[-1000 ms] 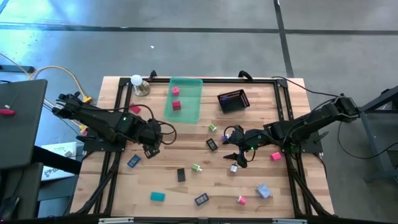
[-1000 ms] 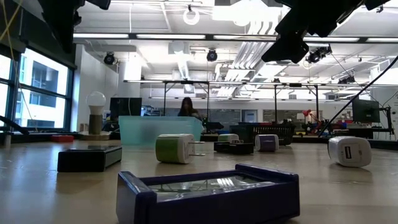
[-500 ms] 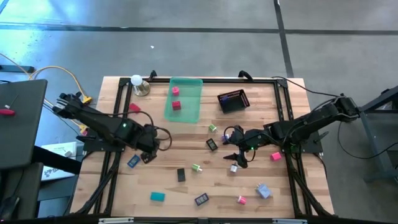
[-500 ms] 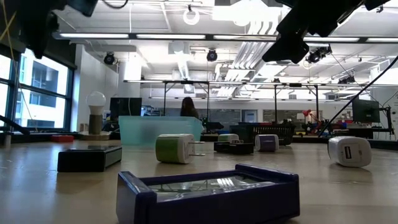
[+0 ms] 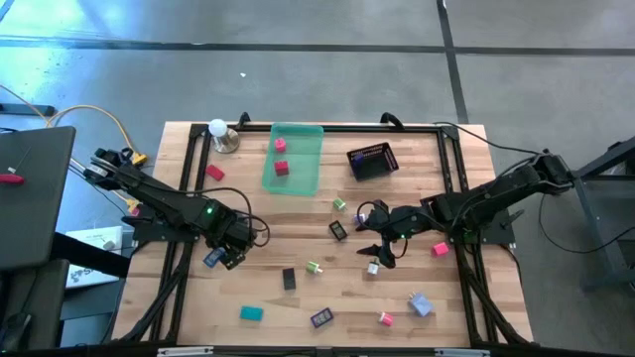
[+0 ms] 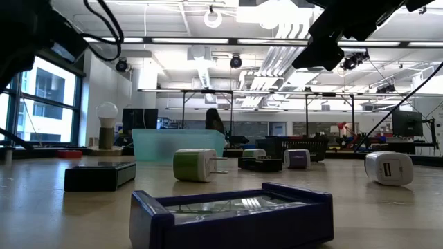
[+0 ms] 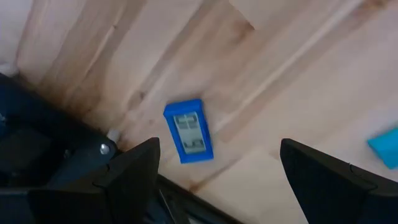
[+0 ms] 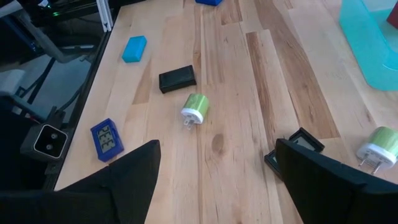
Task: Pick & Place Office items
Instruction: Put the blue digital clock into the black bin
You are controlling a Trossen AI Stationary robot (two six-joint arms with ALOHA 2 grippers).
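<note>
Now your left tool hangs spread and empty, arm stretched low over the wooden tabletop, just above the small blue rectangular office piece; your right tool, also spread, waits well apart from it.

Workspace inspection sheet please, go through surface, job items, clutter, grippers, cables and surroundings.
Surface: wooden table with black frame rails.
Job's things: two pink pieces in the green tray; a blue piece below the left gripper; teal piece, black piece, green-and-white plug and others scattered.
Clutter: black mesh basket; light bulb at the far left corner.
Grippers: left open above the blue piece; right gripper open mid-table, empty.
Cables: yellow cable off the table's left.
Surroundings: a person far behind.
</note>
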